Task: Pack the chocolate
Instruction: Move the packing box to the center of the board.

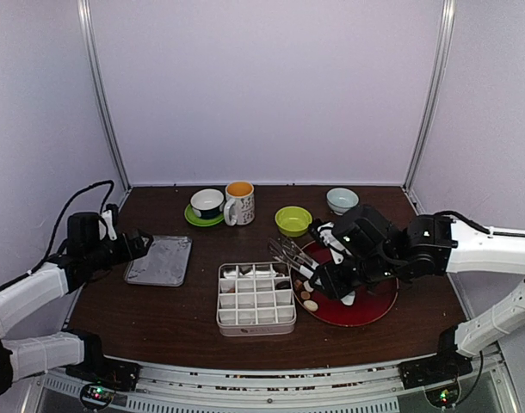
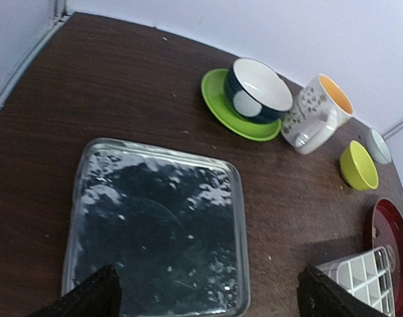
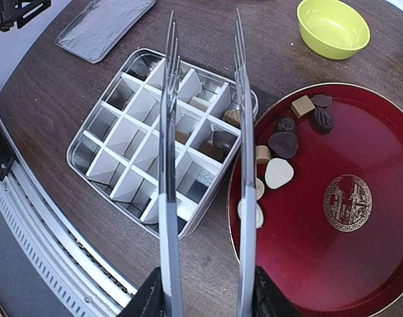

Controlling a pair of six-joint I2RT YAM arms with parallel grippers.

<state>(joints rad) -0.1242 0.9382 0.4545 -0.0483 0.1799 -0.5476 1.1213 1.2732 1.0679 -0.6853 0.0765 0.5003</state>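
**Chocolate on the red plate and in the box, tongs clamped above**

We see the small brown, dark and cream-white chocolate mostly strewn along the left part of the round red plate, right of centre in the right wrist view. A few more pieces lie in separate compartments along the upper right side of the silver metal box with white dividers, which sits just beside the plate's left rim, at centre left of that frame.

Over both, the right claw is clamped on the handle end of the long silver metal tongs. The two tong arms stand apart and run up the frame across the box, with nothing between their tips.

A lime green bowl stands on the dark wooden counter at the upper right.

At the far left of the top view, the left claw hangs with its jaws wide apart and nothing in them, above the near edge of a flat silver tray.
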